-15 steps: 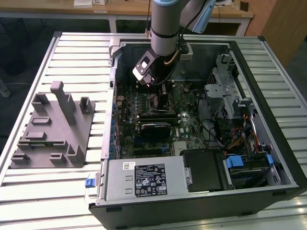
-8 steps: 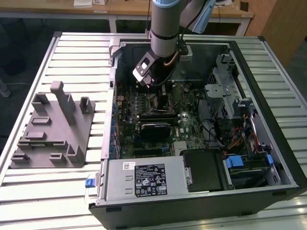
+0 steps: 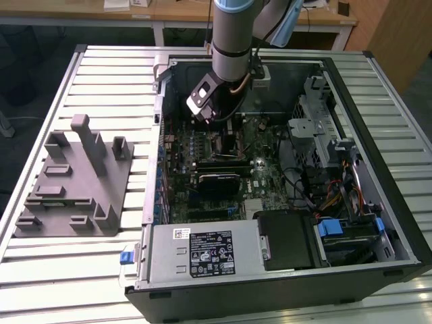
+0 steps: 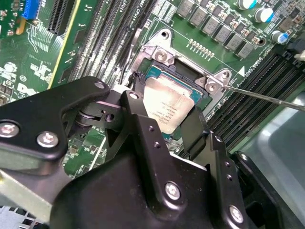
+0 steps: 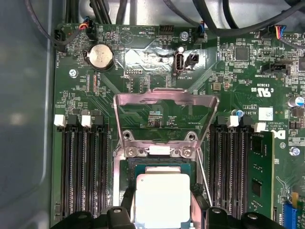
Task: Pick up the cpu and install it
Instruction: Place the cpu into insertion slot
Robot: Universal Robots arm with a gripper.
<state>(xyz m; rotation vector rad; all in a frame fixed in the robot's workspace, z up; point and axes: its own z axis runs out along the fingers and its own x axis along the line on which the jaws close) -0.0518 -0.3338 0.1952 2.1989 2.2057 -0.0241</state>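
**A:** Where is the arm?

**B:** In the exterior view it reaches down into the open black desktop computer case (image 3: 283, 300), which lies on the ribbed aluminium table (image 3: 81, 283). The black two-fingered gripper (image 3: 217, 125) is low over the green motherboard (image 3: 263, 179).

**A:** And the chip?

**B:** In the second wrist view the small flat square cpu with the silvery-beige metal top (image 4: 167, 106) sits between the black fingers (image 4: 143, 138), directly over the black square-framed socket (image 4: 187, 72). In both wrist views its edges line up with the socket opening.

**A:** How do the jaws stand?

**B:** They are pressed against the cpu, pinching it by two opposite edges. One finger touches each side, and the top face is bare between them.

**A:** Is it seated?

**B:** I cannot tell whether it lies in the socket or hangs just above it.

**A:** What about the retention parts?

**B:** In the first wrist view the silver metal load plate (image 5: 167, 97) stands raised and open, on the far side of the socket from the gripper. The thin steel lever (image 4: 267, 98) stands free, slanting away beside the socket.

**A:** Anything else around it?

**B:** Rows of long black memory slots (image 5: 83, 162) run along both sides of the socket. A round silver coin cell (image 5: 101, 56) sits on the board beyond the load plate. A moulded grey plastic fixture (image 3: 74, 182) rests on the table at the exterior view's left, well apart from the cpu.
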